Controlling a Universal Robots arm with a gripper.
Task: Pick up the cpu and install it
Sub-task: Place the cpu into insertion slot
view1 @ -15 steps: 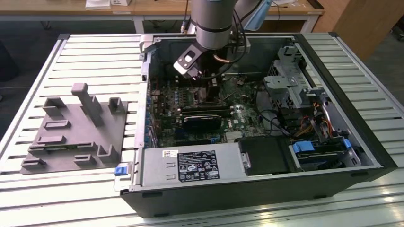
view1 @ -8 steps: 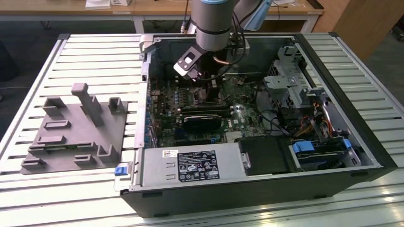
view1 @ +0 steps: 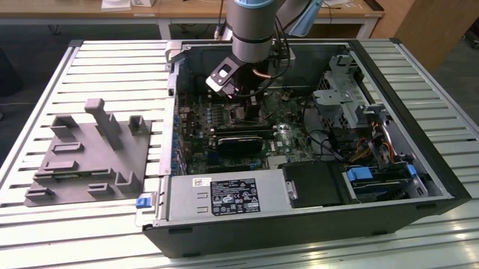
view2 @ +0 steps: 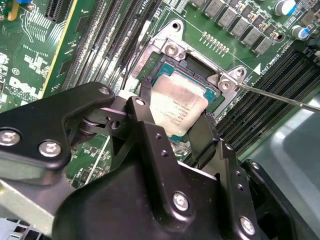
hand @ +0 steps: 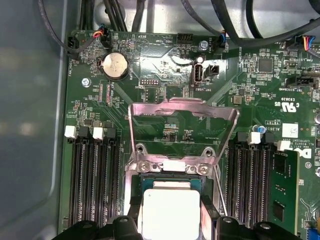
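- The hand (view2: pixel 176 114) is narrowed on the cpu (view2: pixel 182 105), fingers pressing two opposite edges.
- The cpu lies at the open socket (view2: pixel 170 50), upper middle of the exterior view.

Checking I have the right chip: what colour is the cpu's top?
Silver-grey cpu, best in second wrist view.

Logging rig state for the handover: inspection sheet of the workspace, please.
Surface: slatted metal table, carrying an open PC case.
Job's things: cpu over the open socket, load plate raised; seating cannot be told.
Clutter: grey fixture block on the table, to the exterior view's left of the case.
Grippers: gripper shut on the cpu, a finger on each side.
Cables: black cables along the motherboard edge; coloured wires inside the case.
Surroundings: wooden desks behind the table.
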